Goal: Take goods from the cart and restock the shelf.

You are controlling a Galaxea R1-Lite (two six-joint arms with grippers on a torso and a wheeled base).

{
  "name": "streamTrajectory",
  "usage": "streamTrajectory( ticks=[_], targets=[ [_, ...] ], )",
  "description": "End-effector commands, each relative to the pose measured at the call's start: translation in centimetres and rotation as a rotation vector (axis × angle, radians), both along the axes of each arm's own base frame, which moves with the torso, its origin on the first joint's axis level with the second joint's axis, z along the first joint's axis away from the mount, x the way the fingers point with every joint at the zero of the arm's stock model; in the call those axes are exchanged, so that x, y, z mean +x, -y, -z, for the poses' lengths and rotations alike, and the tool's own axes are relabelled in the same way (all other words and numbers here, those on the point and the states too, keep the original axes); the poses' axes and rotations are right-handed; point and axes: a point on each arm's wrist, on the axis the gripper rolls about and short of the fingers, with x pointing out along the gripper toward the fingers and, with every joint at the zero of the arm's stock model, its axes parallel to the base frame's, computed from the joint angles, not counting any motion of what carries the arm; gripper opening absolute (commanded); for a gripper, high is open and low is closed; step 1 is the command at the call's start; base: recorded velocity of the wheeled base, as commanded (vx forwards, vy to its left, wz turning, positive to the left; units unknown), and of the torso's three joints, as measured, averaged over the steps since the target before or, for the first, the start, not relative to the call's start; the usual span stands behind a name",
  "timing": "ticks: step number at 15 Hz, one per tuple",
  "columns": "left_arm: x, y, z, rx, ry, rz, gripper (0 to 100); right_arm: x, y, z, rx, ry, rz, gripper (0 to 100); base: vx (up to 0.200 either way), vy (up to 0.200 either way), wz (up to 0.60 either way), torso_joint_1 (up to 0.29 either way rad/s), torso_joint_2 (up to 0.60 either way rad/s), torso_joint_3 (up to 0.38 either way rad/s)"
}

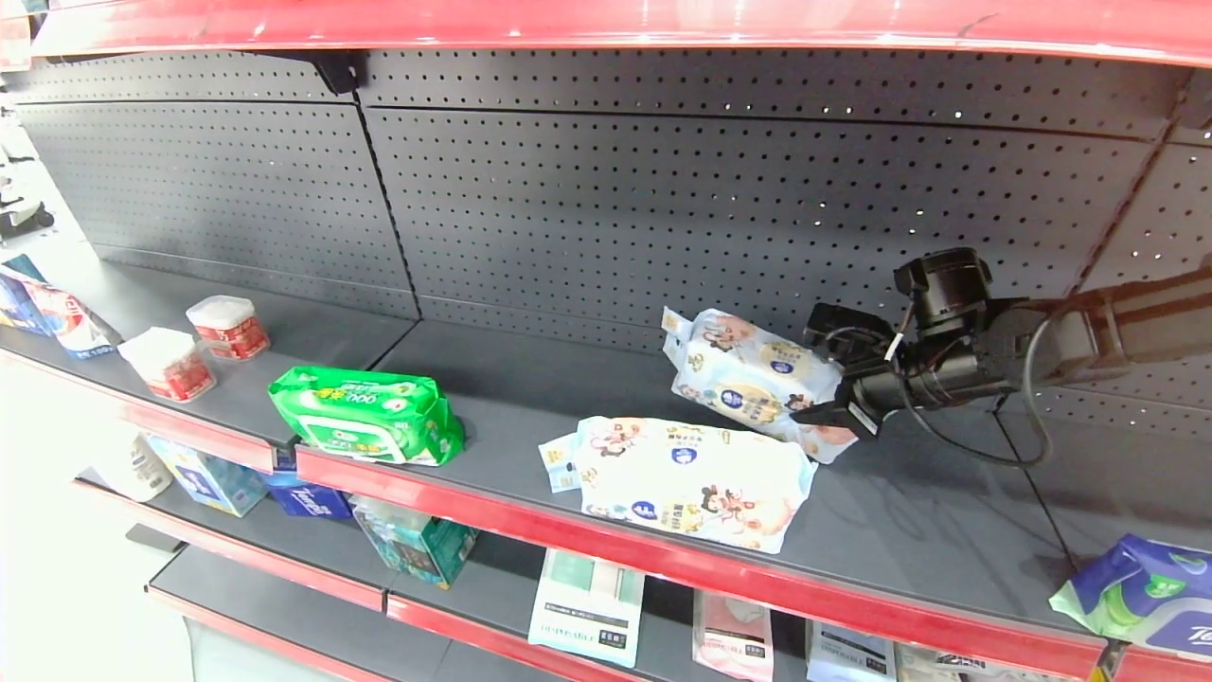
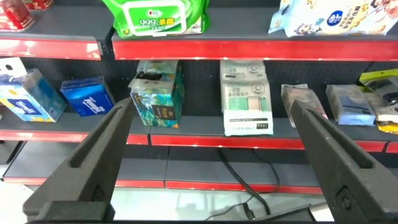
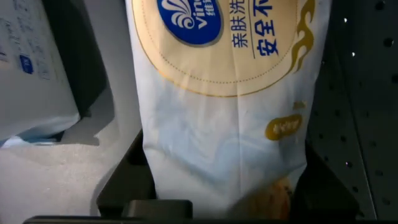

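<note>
Head view: right tool (image 1: 826, 413) releases wipes pack (image 1: 748, 374) (tilted, on shelf (image 1: 530, 379)); left tool (image 2: 210, 111) spread wide, nothing betw. fingers.

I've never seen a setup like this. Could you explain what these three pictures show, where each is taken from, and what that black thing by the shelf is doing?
It is a two-armed robot restocking a shop shelf. The big picture comes from a camera on its head, looking down at the shelf. The black thing is its right arm, ending in the right claw, which is letting go of a white pack of wipes. Also on that shelf lie a second white pack, a green pack and two small tubs. The other two pictures come from cameras on the wrists. The right one shows the pack being let go from very near. The left one shows the left claw, open and empty, facing the lower shelves.
</note>
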Motion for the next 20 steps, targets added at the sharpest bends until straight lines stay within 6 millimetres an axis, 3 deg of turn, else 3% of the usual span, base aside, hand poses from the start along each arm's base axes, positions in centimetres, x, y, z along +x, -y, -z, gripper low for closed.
streamTrajectory(
  ticks=[1,2,7,11,15,20],
  targets=[
    [0.0,0.0,0.0,0.000,-0.002,0.001,100,0.2,-0.1,0.6,-0.003,-0.013,-0.001,0,0.000,0.000,0.00,0.000,0.00,0.000],
    [0.0,0.0,0.0,0.000,-0.003,0.001,100,0.3,-0.1,0.6,-0.006,-0.008,-0.004,100,0.000,0.000,0.00,0.000,0.00,0.000],
    [0.0,0.0,0.0,-0.001,-0.003,0.000,100,0.1,0.1,0.2,0.001,-0.005,0.007,100,0.000,0.000,0.00,0.000,0.00,0.000],
    [0.0,0.0,0.0,-0.001,-0.003,0.002,100,-1.3,1.6,0.0,-0.034,-0.018,0.083,100,0.000,0.000,0.00,0.000,0.00,0.000],
    [0.0,0.0,0.0,-0.002,-0.004,0.005,100,-0.6,2.7,-0.2,-0.036,0.035,0.169,100,0.000,0.000,0.00,0.000,0.00,0.000],
    [0.0,0.0,0.0,-0.002,-0.004,0.005,100,-0.6,2.7,-0.4,-0.035,0.041,0.195,100,0.000,0.000,0.00,0.000,0.00,0.000]
  ],
)
